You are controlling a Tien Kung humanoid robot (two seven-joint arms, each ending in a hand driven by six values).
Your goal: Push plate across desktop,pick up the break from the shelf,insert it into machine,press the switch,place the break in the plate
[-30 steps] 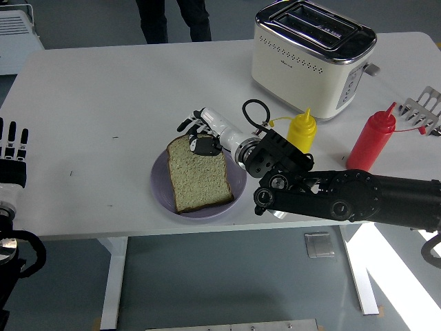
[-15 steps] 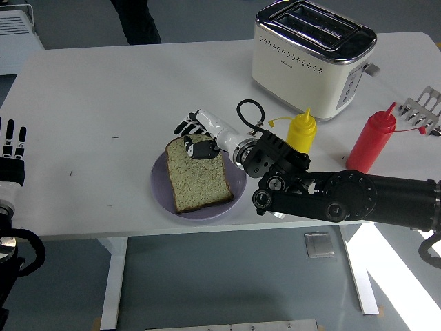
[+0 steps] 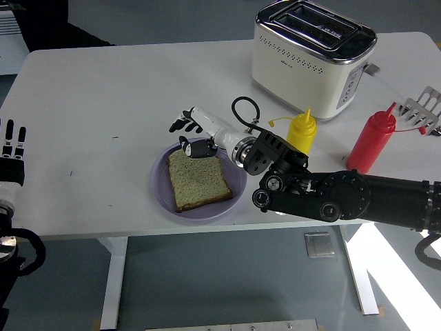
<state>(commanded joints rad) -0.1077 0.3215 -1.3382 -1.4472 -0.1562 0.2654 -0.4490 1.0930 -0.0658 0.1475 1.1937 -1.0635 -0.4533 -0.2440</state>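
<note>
A slice of brown bread [image 3: 198, 181] lies flat on the purple plate [image 3: 160, 187] near the table's front edge. My right hand [image 3: 191, 132] hovers just behind the plate's far rim, fingers spread, holding nothing; its thumb is close over the bread's far edge. The right arm [image 3: 331, 196] reaches in from the right. The cream toaster [image 3: 310, 58] stands at the back right, its slots showing no bread. My left hand [image 3: 12, 152] hovers at the left edge, fingers straight.
A yellow squeeze bottle [image 3: 302, 131] and a red squeeze bottle [image 3: 372, 141] stand right of the plate, close to my right arm. A metal rack [image 3: 424, 109] sits at the far right edge. A person's dark clothing [image 3: 41, 24] shows at the top left.
My right hand has let go of the bread, opened and stayed close to the plate. The bread has settled flat. The person at the far side has moved left.
</note>
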